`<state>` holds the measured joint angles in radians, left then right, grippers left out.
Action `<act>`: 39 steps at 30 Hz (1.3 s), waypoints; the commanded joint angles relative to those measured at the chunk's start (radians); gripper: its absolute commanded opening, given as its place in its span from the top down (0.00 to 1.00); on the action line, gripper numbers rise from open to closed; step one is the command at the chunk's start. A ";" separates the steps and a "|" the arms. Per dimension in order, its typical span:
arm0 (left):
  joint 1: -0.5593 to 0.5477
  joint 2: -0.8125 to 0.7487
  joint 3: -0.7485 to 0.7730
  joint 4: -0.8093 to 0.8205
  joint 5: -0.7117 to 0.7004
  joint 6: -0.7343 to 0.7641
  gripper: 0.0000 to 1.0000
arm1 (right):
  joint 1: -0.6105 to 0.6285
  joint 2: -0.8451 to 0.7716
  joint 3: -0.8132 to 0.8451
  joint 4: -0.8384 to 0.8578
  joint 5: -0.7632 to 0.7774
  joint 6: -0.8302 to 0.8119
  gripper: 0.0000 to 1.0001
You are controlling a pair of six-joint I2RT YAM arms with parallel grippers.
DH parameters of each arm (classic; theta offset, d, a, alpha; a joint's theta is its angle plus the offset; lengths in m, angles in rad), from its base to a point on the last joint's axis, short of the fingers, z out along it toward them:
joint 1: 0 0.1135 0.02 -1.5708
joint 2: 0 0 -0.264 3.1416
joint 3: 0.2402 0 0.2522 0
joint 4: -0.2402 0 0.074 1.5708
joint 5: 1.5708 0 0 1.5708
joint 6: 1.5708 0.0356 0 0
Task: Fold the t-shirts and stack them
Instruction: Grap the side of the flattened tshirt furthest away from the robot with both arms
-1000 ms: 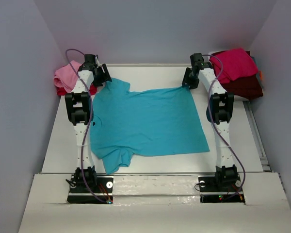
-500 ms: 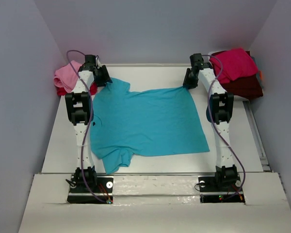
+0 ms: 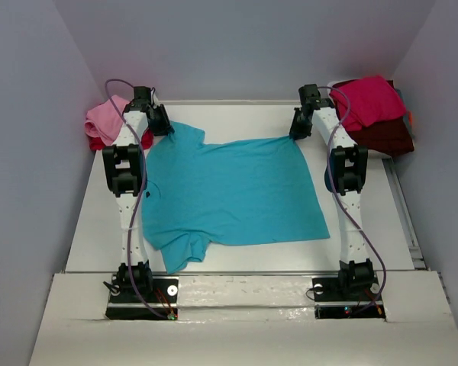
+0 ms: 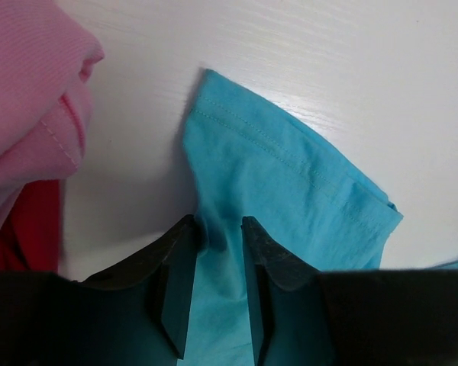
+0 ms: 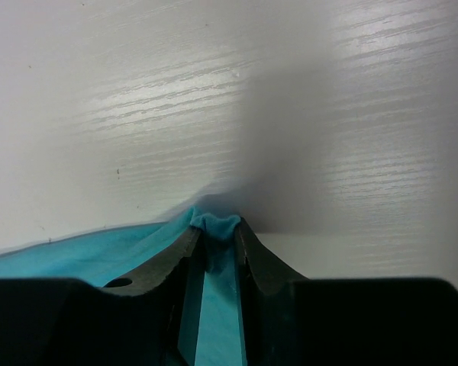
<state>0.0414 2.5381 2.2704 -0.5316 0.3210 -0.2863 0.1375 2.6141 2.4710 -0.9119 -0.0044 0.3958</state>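
Note:
The turquoise t-shirt (image 3: pixel 229 191) lies spread flat on the white table (image 3: pixel 237 114), collar to the left. My left gripper (image 3: pixel 162 122) is still closing on its far sleeve; in the left wrist view the fingers (image 4: pixel 216 236) close around bunched turquoise cloth (image 4: pixel 290 175). My right gripper (image 3: pixel 296 130) is shut on the shirt's far right corner; in the right wrist view (image 5: pixel 219 236) a tuft of turquoise cloth (image 5: pixel 217 225) sticks up between the jaws.
A pink shirt (image 3: pixel 103 118) on a red one (image 3: pixel 99 142) lies at the far left, close to the left gripper, and shows in the left wrist view (image 4: pixel 30 99). A crimson shirt (image 3: pixel 370 99) on a dark maroon one (image 3: pixel 389 137) sits at the far right.
My left gripper has shifted slightly at the far sleeve. The right gripper and the shirt have hardly moved.

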 commanded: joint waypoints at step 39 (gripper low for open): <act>-0.077 -0.203 0.005 -0.044 -0.109 0.049 0.95 | -0.001 -0.170 -0.144 -0.044 0.078 0.046 0.93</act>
<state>-0.0284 2.4794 2.2726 -0.5629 0.2489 -0.2523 0.1390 2.5458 2.3581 -0.9291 0.0490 0.4305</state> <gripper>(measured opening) 0.080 0.092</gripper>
